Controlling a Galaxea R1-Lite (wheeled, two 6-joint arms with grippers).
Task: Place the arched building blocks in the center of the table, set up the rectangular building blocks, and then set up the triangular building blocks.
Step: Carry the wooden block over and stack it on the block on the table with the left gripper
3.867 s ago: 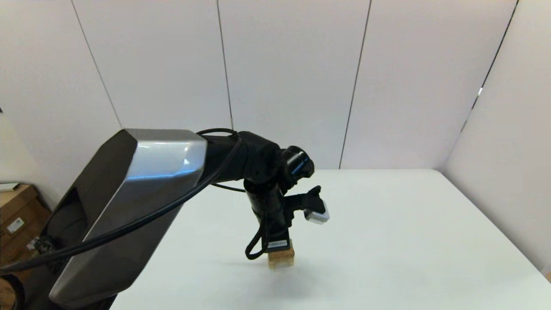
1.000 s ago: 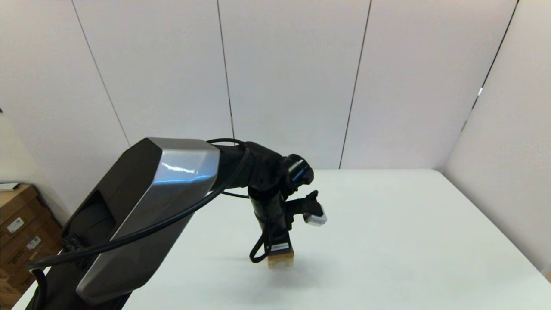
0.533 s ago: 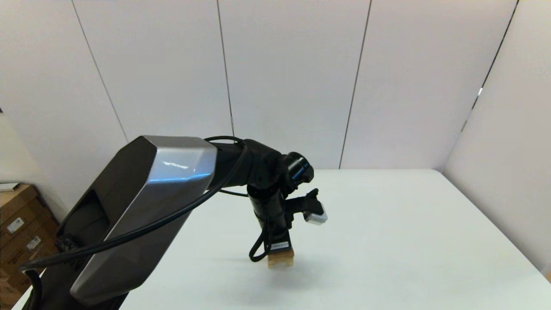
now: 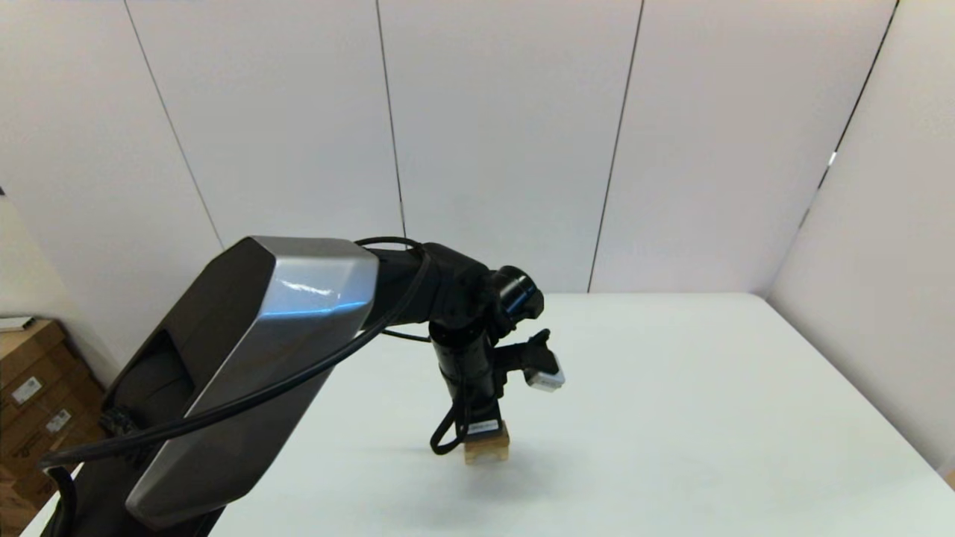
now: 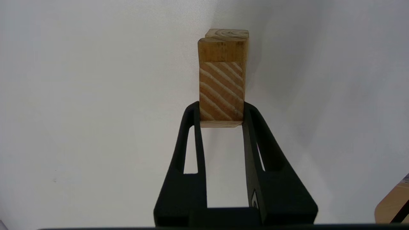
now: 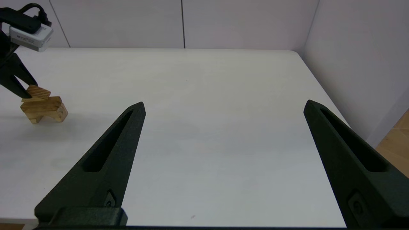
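Reaching down over the middle of the large white rectangular table (image 4: pixel 671 418), left gripper (image 5: pixel 221 111) with its two long black fingers (image 5: pixel 191 134) pinched narrow on the sides of the small light-brown wooden wedge with diagonal grain lines (image 5: pixel 221 91). Sitting atop a stack, that wedge, with the flat thin light-brown slab (image 5: pixel 223 49) directly under it and the chunky light-brown block with the arch notch (image 6: pixel 48 111) at the bottom, standing on the tabletop with its notch facing down. Mostly hidden in the head view, the stack, only a pale wooden end (image 4: pixel 486 450) showing beneath the wrist. Farther right, near the table's near edge and well apart from the blocks, right gripper (image 6: pixel 223 108), fingers (image 6: pixel 111 150) spread wide, holding nothing.
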